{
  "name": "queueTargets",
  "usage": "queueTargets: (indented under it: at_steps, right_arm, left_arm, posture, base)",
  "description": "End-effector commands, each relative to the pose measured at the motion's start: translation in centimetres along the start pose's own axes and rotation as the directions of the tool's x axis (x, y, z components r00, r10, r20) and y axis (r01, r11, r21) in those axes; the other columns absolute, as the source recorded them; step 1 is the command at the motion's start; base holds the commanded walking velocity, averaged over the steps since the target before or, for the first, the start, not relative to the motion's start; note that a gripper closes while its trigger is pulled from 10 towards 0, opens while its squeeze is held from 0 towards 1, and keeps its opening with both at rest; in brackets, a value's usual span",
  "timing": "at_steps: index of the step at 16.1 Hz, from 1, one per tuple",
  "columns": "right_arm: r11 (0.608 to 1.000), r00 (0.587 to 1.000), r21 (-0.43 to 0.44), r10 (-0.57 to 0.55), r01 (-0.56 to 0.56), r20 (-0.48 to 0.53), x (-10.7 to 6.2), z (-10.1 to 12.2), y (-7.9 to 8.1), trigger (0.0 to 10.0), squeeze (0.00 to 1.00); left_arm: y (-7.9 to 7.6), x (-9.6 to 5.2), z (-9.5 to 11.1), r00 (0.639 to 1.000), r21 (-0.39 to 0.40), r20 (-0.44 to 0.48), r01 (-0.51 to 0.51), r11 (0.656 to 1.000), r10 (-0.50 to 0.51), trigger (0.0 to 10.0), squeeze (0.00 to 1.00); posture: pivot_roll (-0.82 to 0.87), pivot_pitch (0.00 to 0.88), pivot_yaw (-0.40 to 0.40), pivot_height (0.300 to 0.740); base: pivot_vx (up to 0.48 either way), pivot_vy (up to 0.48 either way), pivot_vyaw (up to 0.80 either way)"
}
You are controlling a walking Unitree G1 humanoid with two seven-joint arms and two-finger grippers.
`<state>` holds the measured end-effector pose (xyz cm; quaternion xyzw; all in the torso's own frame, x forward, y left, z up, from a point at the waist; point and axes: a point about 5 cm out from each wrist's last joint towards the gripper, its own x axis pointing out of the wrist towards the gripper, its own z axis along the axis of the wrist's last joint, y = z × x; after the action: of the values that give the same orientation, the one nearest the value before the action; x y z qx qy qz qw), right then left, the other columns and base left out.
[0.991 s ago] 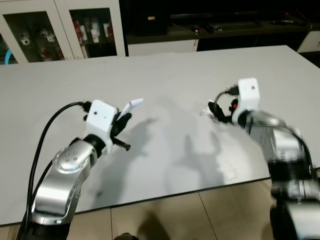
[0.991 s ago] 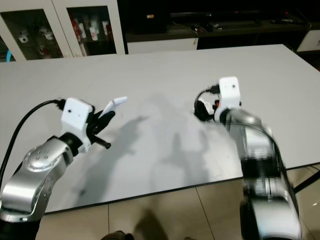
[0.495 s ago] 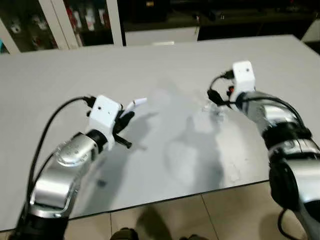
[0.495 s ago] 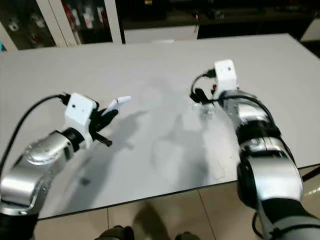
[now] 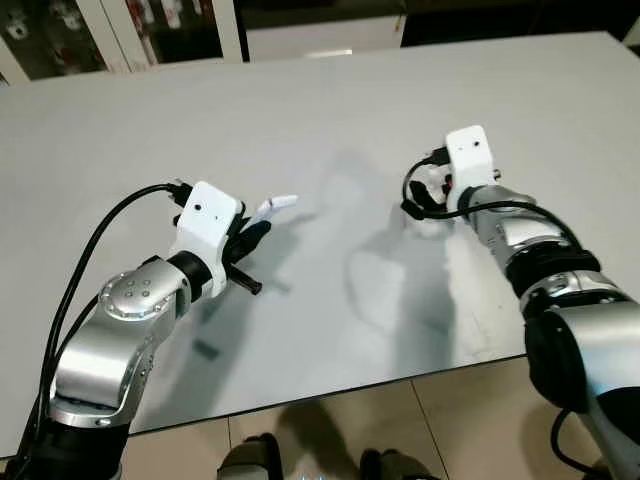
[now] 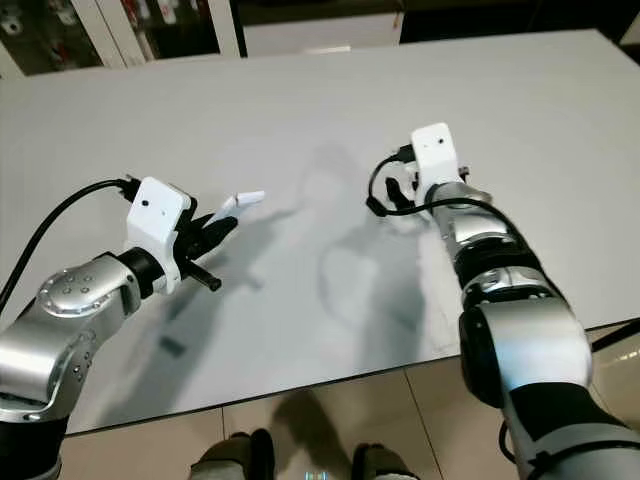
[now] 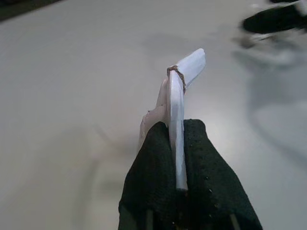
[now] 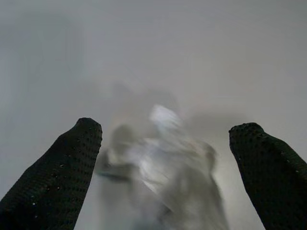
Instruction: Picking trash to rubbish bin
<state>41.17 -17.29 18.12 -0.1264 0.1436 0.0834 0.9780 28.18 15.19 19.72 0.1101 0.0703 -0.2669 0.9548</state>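
My left gripper (image 5: 252,230) is shut on a bent white strip of trash (image 5: 276,205), held a little above the white table (image 5: 330,110). In the left wrist view the strip (image 7: 181,88) sticks out from between the black fingers (image 7: 153,163). Over to the right, my right gripper (image 5: 420,203) stands open low over a crumpled clear wrapper (image 5: 433,224) lying on the table. In the right wrist view the blurred wrapper (image 8: 163,163) lies between the two spread fingertips (image 8: 81,139), apart from both.
The table's front edge (image 5: 400,380) runs just before me, with tiled floor and my feet (image 5: 250,462) below it. Glass-door cabinets (image 5: 150,20) stand beyond the far edge on the left.
The camera has tilted down and closer to the table. My right gripper has reached down to the clear wrapper. The left gripper still holds the white strip.
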Motion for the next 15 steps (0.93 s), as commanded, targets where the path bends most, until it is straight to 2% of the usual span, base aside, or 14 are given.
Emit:
queueTargets:
  at_steps: [1,5,6,7,15]
  right_arm:
    - [1.0,1.0,-0.003,0.004,-0.004,0.016,0.1,0.1,0.4,10.0,0.0]
    - [0.999,0.998,-0.007,-0.047,0.047,0.031,0.2,-0.4,0.4,10.0,0.0]
    - [0.993,0.993,-0.036,-0.113,0.114,0.045,0.1,-0.4,-0.1,10.0,0.0]
    - [0.987,0.986,-0.018,-0.156,0.157,0.055,0.0,-0.6,-0.6,10.0,0.0]
    - [0.986,0.984,0.0,-0.168,0.169,0.051,-0.1,-0.8,-0.7,10.0,0.0]
  left_arm:
    - [-0.3,-0.3,1.0,0.999,0.014,0.022,0.038,0.999,-0.038,10.0,0.0]
    - [-0.1,-1.2,1.3,0.999,0.03,0.009,0.039,0.999,-0.04,10.0,0.0]
    - [-0.1,-1.7,1.5,0.999,0.03,0.0,0.035,0.999,-0.035,10.0,0.0]
    - [-0.3,-2.0,1.5,0.999,0.025,-0.005,0.036,0.999,-0.035,10.0,0.0]
    - [-0.3,-2.2,1.4,0.999,0.022,-0.01,0.035,0.999,-0.035,10.0,0.0]
  posture:
    - [0.02,0.242,0.004,0.74]
    - [0.07,0.265,-0.003,0.74]
    - [0.09,0.286,-0.009,0.74]
    - [0.11,0.294,-0.004,0.74]
    - [0.11,0.297,-0.001,0.74]
  base:
    - [0.0,0.0,0.0]
    - [0.0,0.0,0.0]
    - [0.0,0.0,0.0]
    - [0.0,0.0,0.0]
    - [0.0,0.0,0.0]
